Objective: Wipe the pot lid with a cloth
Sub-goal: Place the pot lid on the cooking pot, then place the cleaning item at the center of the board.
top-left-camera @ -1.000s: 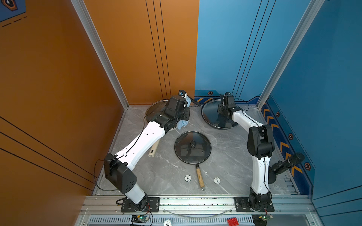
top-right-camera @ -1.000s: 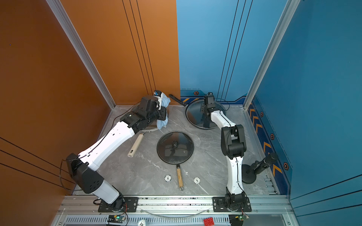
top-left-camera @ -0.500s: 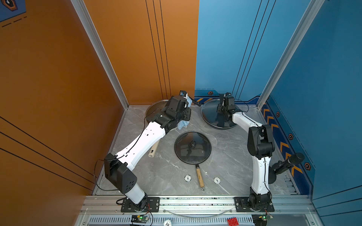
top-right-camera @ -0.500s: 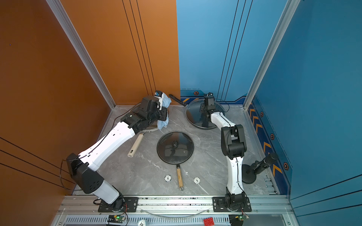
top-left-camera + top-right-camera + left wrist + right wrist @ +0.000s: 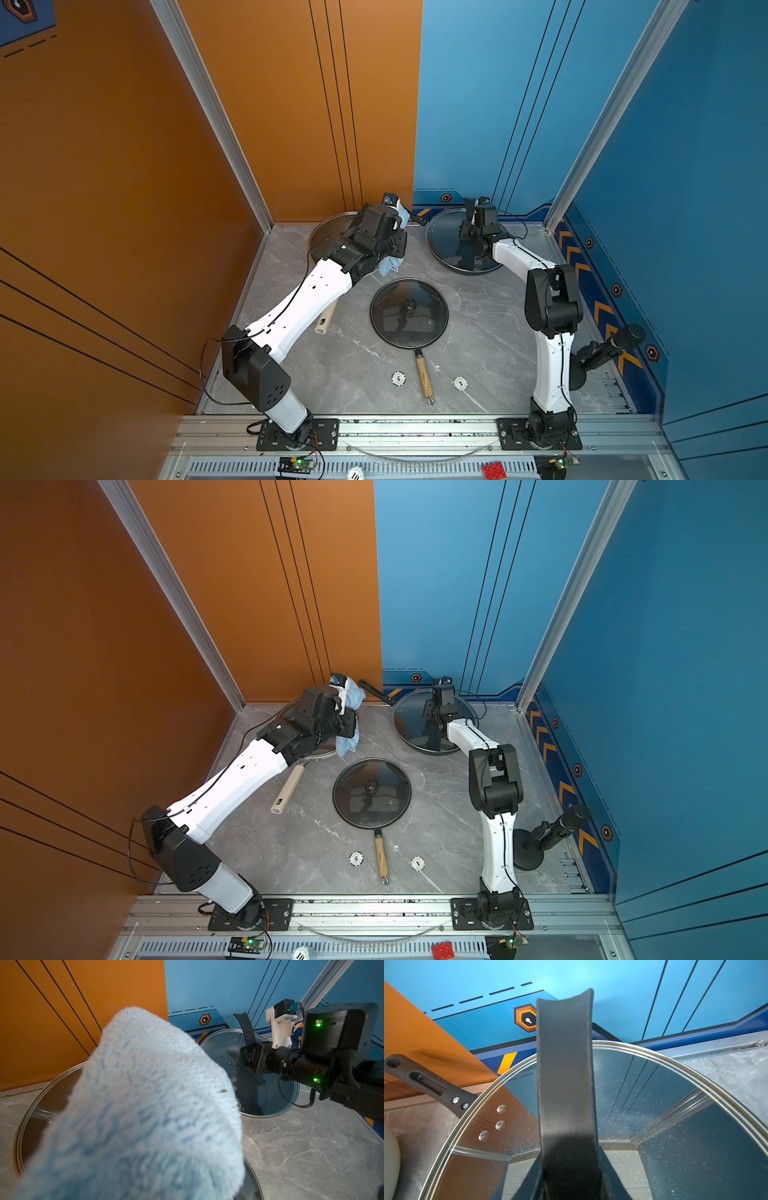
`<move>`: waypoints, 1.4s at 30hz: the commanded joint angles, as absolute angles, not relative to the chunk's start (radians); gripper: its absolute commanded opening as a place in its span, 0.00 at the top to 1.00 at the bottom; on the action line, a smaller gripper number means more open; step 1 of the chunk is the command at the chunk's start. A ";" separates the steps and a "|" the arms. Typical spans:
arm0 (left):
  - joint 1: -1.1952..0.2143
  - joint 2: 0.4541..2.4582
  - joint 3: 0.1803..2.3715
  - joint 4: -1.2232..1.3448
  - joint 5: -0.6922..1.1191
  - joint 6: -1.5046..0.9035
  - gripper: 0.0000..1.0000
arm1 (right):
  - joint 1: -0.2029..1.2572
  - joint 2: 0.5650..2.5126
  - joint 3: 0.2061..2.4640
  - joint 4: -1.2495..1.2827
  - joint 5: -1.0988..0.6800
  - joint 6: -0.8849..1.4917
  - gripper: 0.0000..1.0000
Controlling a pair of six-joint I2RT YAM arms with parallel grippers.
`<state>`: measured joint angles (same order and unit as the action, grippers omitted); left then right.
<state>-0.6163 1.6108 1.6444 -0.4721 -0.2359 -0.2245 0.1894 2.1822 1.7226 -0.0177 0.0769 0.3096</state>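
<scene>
**Enclosure.** The worktop [image 5: 490, 332] is a grey marble-patterned slab. Orange panels [image 5: 291, 104] bound it at the rear and left, and blue panels [image 5: 478, 104] at the rear and right. Aluminium posts stand at the corners. An aluminium rail [image 5: 415, 428] along the front edge carries both arm bases.

**Left pincer** [image 5: 352, 721]. It is closed on the cloth [image 5: 347, 742], a fluffy light-blue towel held near the rear centre of the worktop. The loose end hangs down. In the left wrist view the cloth hides the fingers.

**Right pincer** [image 5: 246, 1057]. It is clamped on the black strap handle [image 5: 564, 1084] of the pot lid [image 5: 442, 245], a large steel-rimmed glass lid at the rear right. Cloth and pot lid are apart.

**Other items.**
- A smaller glass lid [image 5: 409, 311] lies at the centre, over a pan with a wooden handle [image 5: 424, 378].
- A third lid [image 5: 328, 232] sits under the left arm.
- Two round white tokens [image 5: 398, 377] lie near the front.
- A black stand [image 5: 602, 353] stands at the right edge.
</scene>
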 commanded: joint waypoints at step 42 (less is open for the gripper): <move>-0.726 1.812 1.706 -0.495 0.290 -0.144 0.67 | 0.209 1.527 1.474 -0.217 0.209 0.265 0.00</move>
